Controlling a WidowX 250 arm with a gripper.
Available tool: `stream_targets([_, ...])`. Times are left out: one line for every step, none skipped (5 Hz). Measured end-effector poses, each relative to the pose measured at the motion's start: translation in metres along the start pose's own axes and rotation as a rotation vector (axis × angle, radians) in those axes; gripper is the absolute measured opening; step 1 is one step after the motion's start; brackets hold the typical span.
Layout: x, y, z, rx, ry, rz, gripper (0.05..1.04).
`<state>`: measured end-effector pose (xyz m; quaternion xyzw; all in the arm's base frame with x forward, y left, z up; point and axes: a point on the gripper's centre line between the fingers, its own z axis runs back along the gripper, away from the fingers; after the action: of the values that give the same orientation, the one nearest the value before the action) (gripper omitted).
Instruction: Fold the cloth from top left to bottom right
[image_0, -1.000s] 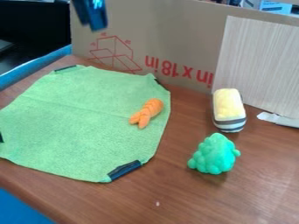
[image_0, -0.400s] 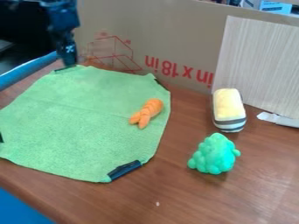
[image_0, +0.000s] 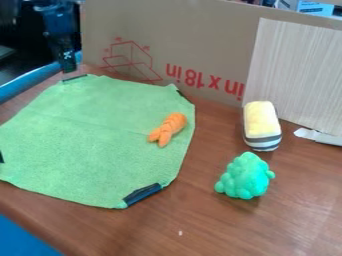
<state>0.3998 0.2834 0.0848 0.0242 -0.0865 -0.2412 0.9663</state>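
Observation:
The black gripper (image_0: 68, 69) hangs at the upper left, just above and behind the black clip on the cloth's top left corner. Its fingers hold nothing. The green cloth (image_0: 87, 140) lies spread flat on the brown table, with dark strips at its corners. An orange crayfish-like toy (image_0: 168, 129) rests on the cloth's right part.
A yellow block toy with striped sides (image_0: 262, 125) and a green bumpy toy (image_0: 246, 176) stand on the table (image_0: 220, 227) right of the cloth. A cardboard wall (image_0: 194, 40) runs along the back, with a pale panel (image_0: 297, 75) at its right.
The gripper came down from the top edge to the cloth's top left corner, then shifted a little left. The cloth and toys have not moved.

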Motion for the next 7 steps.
stream_targets([0.004, 0.007, -0.009, -0.004, 0.003, 0.017, 0.999])
stream_targets([0.012, 0.006, -0.023, 0.01, 0.009, 0.01, 0.999])
stream_targets([0.02, 0.006, -0.035, 0.01, 0.017, 0.005, 0.999])
stream_targets([0.017, 0.006, -0.041, 0.012, 0.037, 0.028, 0.964])
stream_targets([0.012, 0.004, -0.053, 0.015, 0.053, 0.042, 0.686])
stream_targets([0.01, -0.001, -0.05, 0.02, 0.051, 0.025, 0.388])
stream_targets([0.01, -0.005, -0.049, 0.022, 0.039, 0.007, 0.183])
